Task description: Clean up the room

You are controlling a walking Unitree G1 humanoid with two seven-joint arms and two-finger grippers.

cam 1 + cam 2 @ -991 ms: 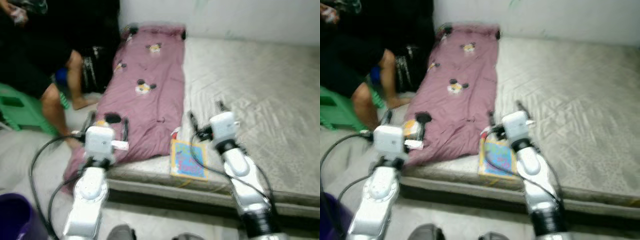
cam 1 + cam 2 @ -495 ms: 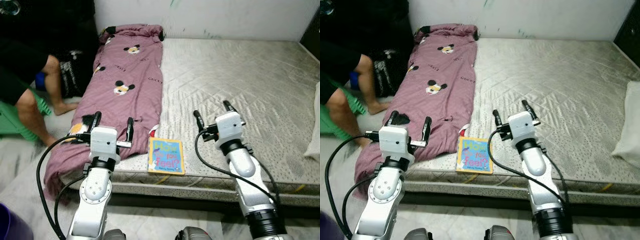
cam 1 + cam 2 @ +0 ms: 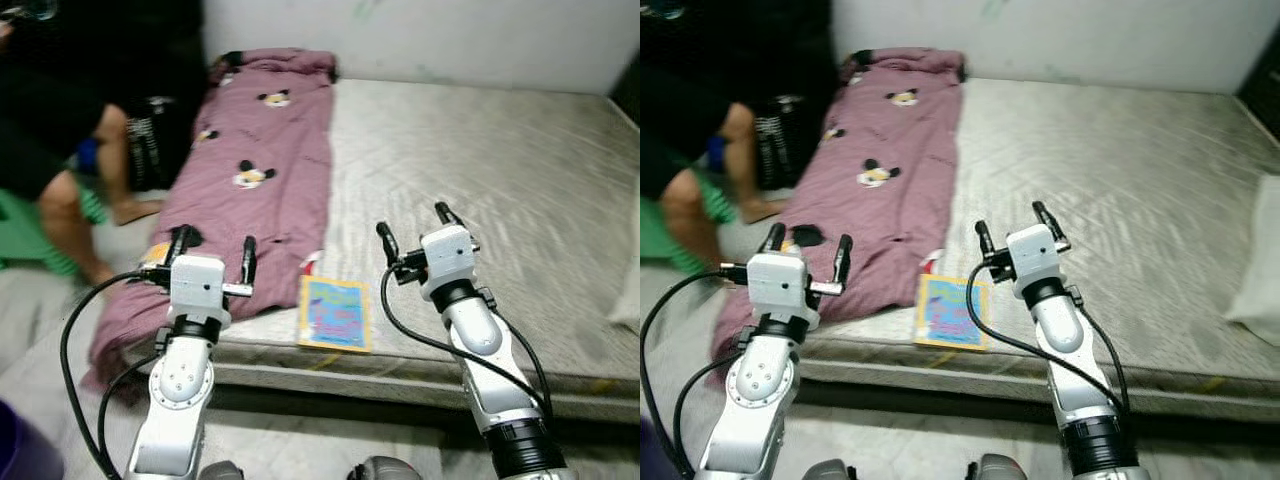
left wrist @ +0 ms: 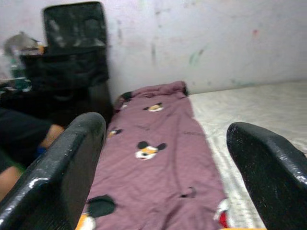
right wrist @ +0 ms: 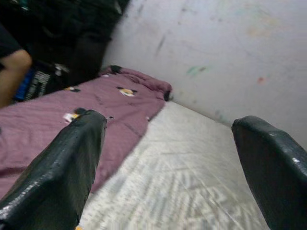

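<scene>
Both arms are up in front of the robot, at the near edge of a low mattress [image 3: 480,150] covered in pale grey quilted fabric stitched in a diamond pattern. The left gripper [image 3: 212,247] hovers over the lower end of a mauve blanket [image 3: 270,160], its two long black fingers spread wide with nothing between them. The right gripper [image 3: 412,228] hangs over bare quilting, fingers just as wide, also empty.

That blanket is soft, thin cloth printed with cartoon mouse heads, laid in a long strip down the mattress's left side, bunched into a rumpled roll at the far end against the wall [image 3: 430,35] and spilling over the near left corner toward the floor [image 3: 40,330]. The wrist views look along it: creased, matte, with black-and-orange motifs scattered down its length.

Between the two arms, flat on the mattress right at its front edge, lies a thin square picture book [image 3: 336,313] with a glossy blue cover, yellow border and pink lettering, its left side just beside the blanket's hem. It sits nearer than both grippers, touching neither.

On the left, a person [image 3: 60,150] in dark clothing sits on a green plastic stool [image 3: 20,235], bare foot on the floor beside the mattress. A white pillow's edge [image 3: 1260,255] shows at far right. The wall is whitish, scuffed, with faint paint marks.
</scene>
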